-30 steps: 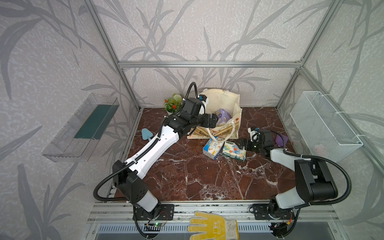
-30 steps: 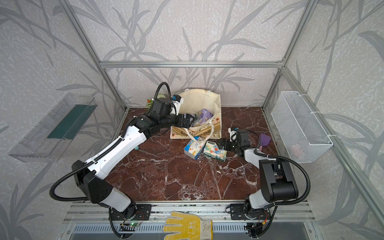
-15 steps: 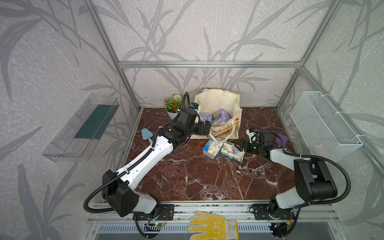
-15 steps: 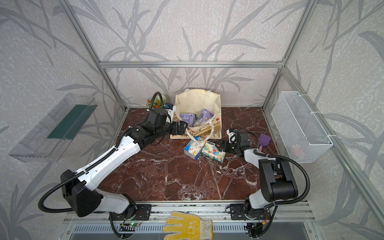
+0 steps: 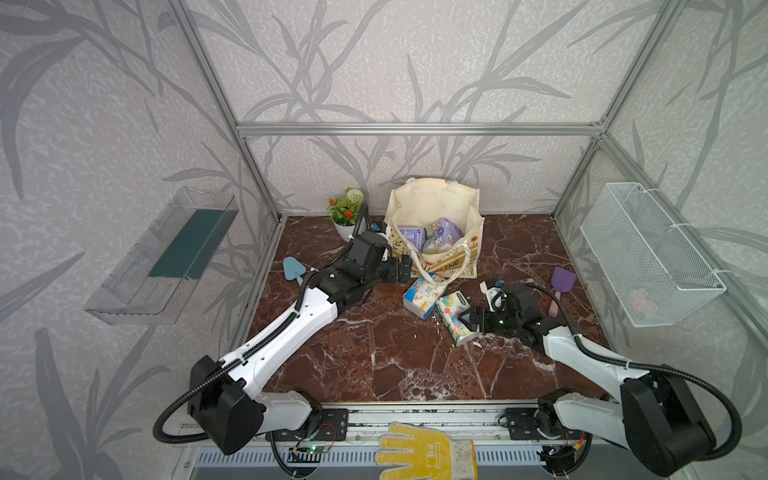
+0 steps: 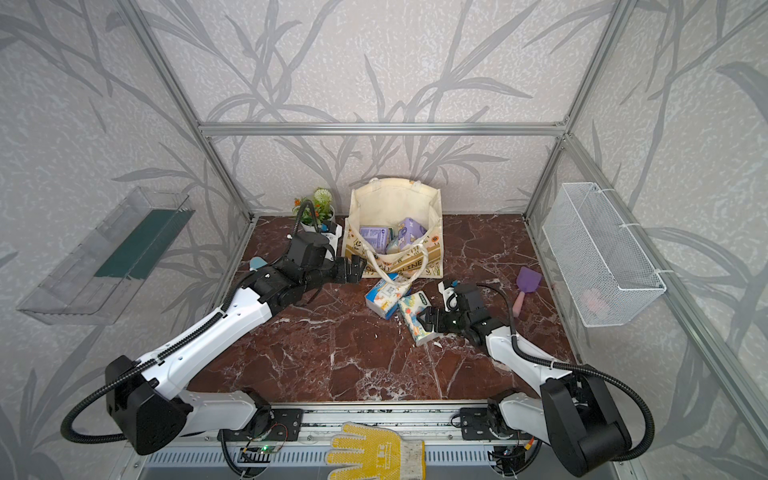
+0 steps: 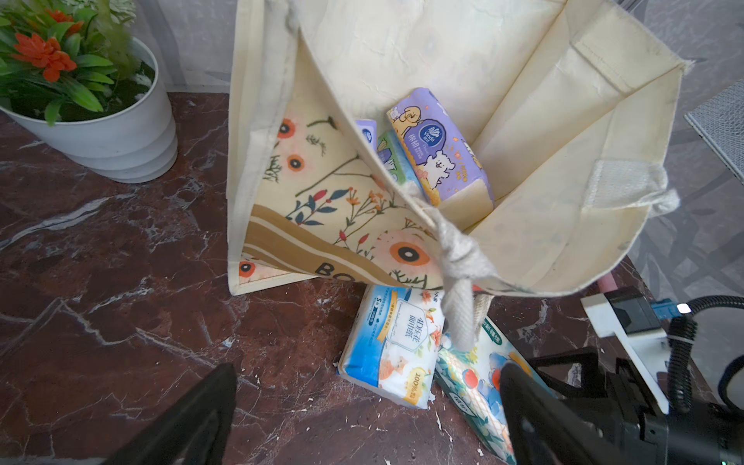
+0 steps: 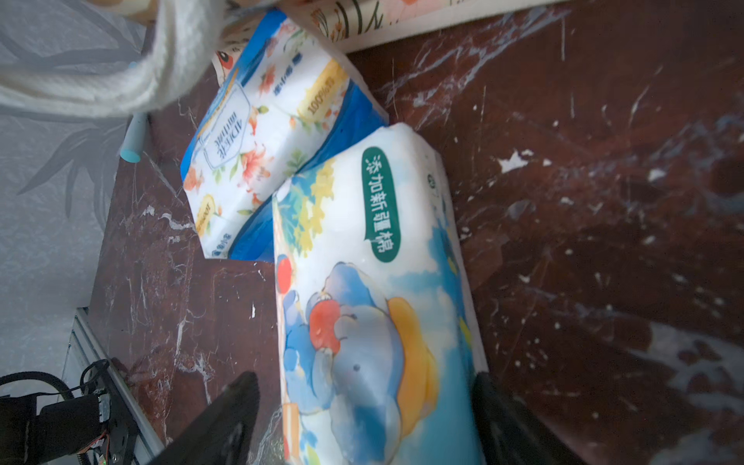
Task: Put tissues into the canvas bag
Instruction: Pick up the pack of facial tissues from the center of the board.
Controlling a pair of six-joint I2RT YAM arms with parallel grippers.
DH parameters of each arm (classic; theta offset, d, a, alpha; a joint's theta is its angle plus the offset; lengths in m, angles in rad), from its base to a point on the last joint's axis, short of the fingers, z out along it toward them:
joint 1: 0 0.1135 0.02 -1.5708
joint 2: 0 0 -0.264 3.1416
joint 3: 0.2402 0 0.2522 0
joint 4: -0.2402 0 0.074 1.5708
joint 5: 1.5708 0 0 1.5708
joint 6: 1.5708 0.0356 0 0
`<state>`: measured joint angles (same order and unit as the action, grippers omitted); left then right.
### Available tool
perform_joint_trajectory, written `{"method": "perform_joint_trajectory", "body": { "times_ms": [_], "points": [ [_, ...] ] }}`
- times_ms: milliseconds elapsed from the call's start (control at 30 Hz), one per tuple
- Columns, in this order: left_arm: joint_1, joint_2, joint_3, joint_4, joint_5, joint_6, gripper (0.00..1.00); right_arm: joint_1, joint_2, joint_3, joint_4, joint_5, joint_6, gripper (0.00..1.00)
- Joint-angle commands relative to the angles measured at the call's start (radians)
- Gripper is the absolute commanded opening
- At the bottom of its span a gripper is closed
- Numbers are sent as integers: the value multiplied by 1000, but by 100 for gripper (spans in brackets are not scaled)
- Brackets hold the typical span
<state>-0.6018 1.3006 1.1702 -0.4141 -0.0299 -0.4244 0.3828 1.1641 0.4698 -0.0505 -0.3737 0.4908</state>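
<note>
Lying nr canvas bag (image 5: 432, 203): elephant-print tissue pk (image 5: 451, 316), blue-white wrap

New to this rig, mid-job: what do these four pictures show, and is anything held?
Two white robot arms work over a red-brown marble table. Two pictures look down from overhead; two come from cameras on the arms' wrists. A cream canvas bag stands at the back with purple tissue packs inside. A blue-white tissue pack and an elephant-print tissue pack lie in front of it. The left gripper is open and empty beside the bag. The right gripper straddles the elephant-print pack; a firm grip isn't clear.
</note>
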Motion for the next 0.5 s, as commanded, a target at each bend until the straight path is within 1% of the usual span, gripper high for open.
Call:
{"method": "perform_joint_trajectory", "body": {
  "times_ms": [0,67,233,267,300,400,467],
  "points": [
    [-4,-28,-33,0,-26,-39,99,20,-46,-25,-57,65,84,83],
    [-3,-28,-55,2,-22,-56,99,34,-55,-31,-52,59,104,84],
    [-3,-25,-95,-3,-34,-98,99,127,-41,-4,-46,65,140,83],
    [-4,-27,-103,-2,-35,-101,99,149,-44,1,-43,76,179,83],
    [-4,-32,-110,-1,-37,-103,99,169,-51,3,-45,86,190,83],
    [-4,-44,-133,1,-55,-105,99,202,-80,-4,-48,101,220,83],
    [-4,-44,-140,-20,-80,-140,99,204,-99,-14,-60,105,231,83]
  ]
}}
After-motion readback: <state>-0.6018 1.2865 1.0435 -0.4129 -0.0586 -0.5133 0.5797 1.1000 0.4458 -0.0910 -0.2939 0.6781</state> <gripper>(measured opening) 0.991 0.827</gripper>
